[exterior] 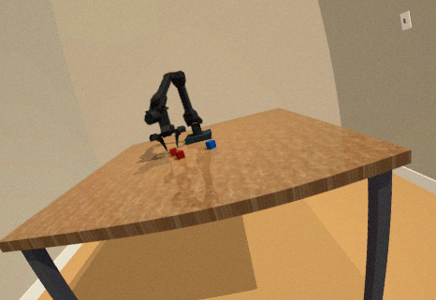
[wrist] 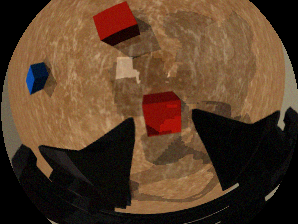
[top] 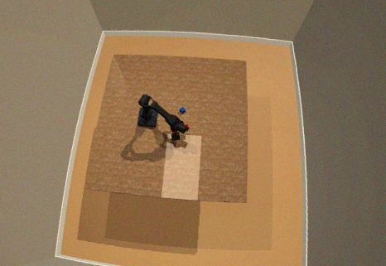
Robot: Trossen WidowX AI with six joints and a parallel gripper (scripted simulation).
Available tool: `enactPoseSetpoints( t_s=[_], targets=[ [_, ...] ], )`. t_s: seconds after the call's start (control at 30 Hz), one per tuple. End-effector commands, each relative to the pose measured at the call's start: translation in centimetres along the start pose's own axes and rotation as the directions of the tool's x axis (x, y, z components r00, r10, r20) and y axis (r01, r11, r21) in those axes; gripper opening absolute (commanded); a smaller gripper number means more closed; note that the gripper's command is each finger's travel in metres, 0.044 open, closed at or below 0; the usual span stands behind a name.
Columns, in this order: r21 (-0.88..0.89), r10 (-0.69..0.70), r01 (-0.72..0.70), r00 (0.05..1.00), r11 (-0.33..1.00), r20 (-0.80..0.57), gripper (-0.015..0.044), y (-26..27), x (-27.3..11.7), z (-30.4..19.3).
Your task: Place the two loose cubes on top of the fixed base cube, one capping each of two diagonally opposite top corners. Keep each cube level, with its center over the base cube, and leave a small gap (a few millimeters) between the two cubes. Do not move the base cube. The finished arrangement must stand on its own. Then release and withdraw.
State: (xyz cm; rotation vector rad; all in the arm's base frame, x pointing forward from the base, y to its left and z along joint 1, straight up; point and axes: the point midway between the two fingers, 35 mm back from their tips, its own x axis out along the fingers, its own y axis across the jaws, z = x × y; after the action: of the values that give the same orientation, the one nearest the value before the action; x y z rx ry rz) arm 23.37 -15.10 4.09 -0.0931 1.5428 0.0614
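A blue cube (top: 182,110) (exterior: 210,144) (wrist: 36,78) sits apart on the table. A red cube (exterior: 173,151) (wrist: 162,116) stands on the table below my gripper; in the top view the arm mostly covers it. A second red cube (top: 187,127) (exterior: 181,154) (wrist: 116,22) stands a short way off. My gripper (exterior: 172,149) (wrist: 164,117) is open and points down over the nearer red cube. In the wrist view that cube shows between the two fingertips, with space on both sides. The fingertips seem a little above it; the exact height is hard to tell.
The wooden table (top: 215,100) (exterior: 281,160) carries the arm's dark base (top: 147,118) (exterior: 198,136) behind the cubes. A bright patch of light (top: 182,175) lies on the tabletop beside the gripper. The blue cube is on the left in the wrist view.
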Motion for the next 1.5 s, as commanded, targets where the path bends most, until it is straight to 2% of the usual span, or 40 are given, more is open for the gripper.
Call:
enactPoseSetpoints(
  t_s=[0.0,0.2,0.4,0.6,1.47],
  targets=[
    [-0.004,0.003,-0.003,1.0,1.0,-0.008,0.0265,0.0,0.9,-0.1],
    [-0.004,0.003,-0.003,1.0,1.0,-0.008,0.0265,0.1,1.6,-0.2],
    [-0.004,0.003,-0.003,1.0,1.0,-0.008,0.0107,0.1,1.6,-0.2],
    [-0.004,0.003,-0.003,1.0,1.0,-0.008,0.0105,0.0,1.2,-0.1],
    [-0.004,0.002,-0.003,1.0,1.0,-0.008,0.0105,-0.2,-7.0,0.3]
  ],
)
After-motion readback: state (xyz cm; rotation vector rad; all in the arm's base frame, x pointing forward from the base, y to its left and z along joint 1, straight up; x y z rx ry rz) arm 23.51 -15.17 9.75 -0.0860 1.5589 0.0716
